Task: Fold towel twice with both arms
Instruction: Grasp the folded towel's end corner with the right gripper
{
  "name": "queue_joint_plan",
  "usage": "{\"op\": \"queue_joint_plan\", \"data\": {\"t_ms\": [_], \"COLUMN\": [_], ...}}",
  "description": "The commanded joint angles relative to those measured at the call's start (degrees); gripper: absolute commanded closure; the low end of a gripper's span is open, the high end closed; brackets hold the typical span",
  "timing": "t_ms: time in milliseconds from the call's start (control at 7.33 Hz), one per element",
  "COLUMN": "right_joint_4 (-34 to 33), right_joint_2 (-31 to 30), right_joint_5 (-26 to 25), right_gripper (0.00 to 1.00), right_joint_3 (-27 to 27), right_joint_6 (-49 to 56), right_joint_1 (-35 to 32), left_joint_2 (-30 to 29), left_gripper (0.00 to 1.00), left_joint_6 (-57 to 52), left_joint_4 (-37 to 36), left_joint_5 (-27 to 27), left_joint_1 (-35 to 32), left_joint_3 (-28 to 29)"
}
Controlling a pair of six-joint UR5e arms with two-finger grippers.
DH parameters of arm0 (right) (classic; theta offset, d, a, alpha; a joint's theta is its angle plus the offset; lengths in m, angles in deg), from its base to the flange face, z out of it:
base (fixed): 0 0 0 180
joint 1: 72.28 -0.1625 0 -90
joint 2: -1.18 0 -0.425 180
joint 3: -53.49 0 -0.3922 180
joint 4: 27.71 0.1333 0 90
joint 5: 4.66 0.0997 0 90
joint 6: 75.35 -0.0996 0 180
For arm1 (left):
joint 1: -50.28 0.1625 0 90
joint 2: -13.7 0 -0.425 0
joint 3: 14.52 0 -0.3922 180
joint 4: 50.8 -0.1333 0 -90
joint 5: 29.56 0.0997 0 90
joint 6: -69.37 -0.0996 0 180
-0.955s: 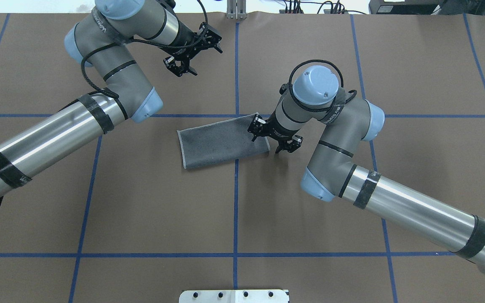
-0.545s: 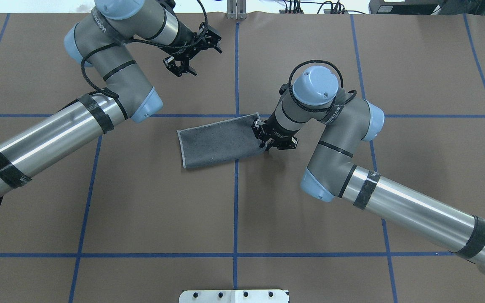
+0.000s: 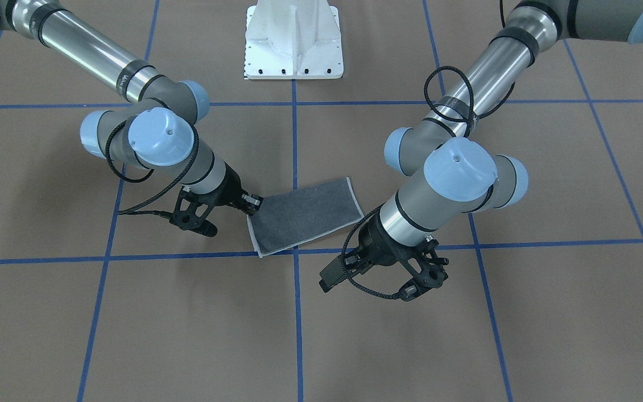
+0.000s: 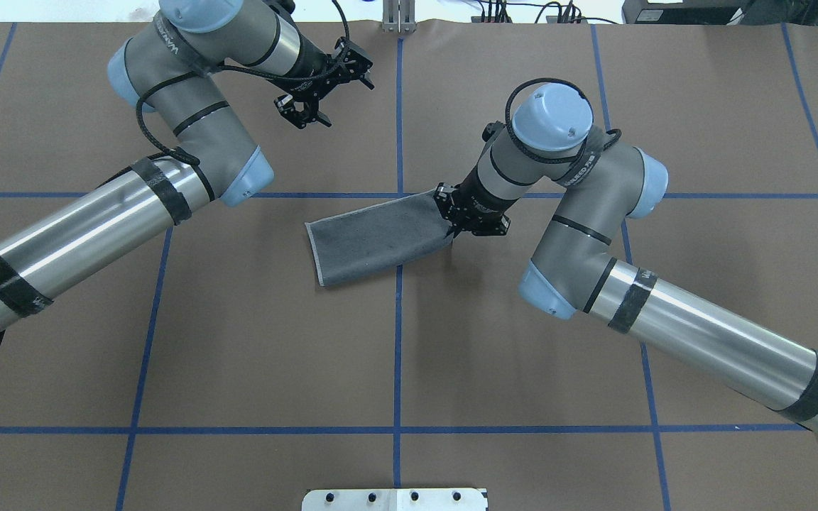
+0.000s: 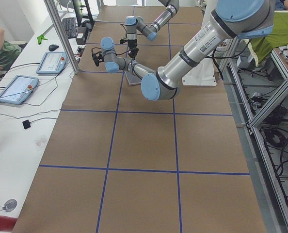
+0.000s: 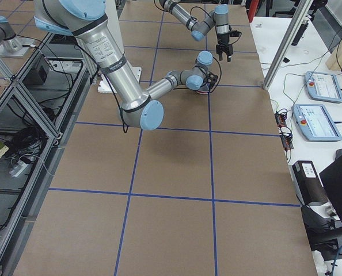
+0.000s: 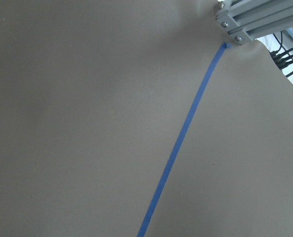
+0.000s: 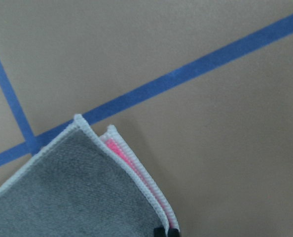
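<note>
Grey folded towel [image 4: 380, 238], pale edge pinched in right gripper [image 4: 454, 231], left gripper [image 4: 307, 113] spread, well apart, over brown table [image 4: 238, 341].

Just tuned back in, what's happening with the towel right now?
The towel lies on the table folded once, grey face out, pink showing between the layers. The right gripper is pinched on its short end. The left gripper hangs open over the table, away from it. The second fold is not yet done.
</note>
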Motion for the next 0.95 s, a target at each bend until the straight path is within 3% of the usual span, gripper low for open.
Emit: {"op": "queue_joint_plan", "data": {"t_ms": [0,273,545,818], "right_joint_4": [-0.2,-0.3,0.0,-0.2], "right_joint_2": [-0.8,-0.7,1.2,1.8], "right_joint_5": [2.2,-0.7,-4.4,-4.0], "right_gripper": [1.00,1.00,1.00,1.00], "right_joint_3": [0.0,0.8,5.0,6.0], "right_joint_6": [0.2,0.3,1.5,3.7], "right_joint_1": [-3.0,-3.5,-3.6,-5.9], "left_joint_2": [0.0,0.0,0.0,0.3], "left_gripper": [0.00,0.00,0.00,0.00], "left_joint_6": [0.0,-0.1,0.0,0.0], "left_joint_4": [0.0,0.0,0.0,0.0], "left_joint_5": [0.0,0.0,0.0,0.0], "left_joint_1": [-0.2,-0.2,-0.2,-0.2], "left_joint_3": [0.0,0.1,0.0,-0.1]}}
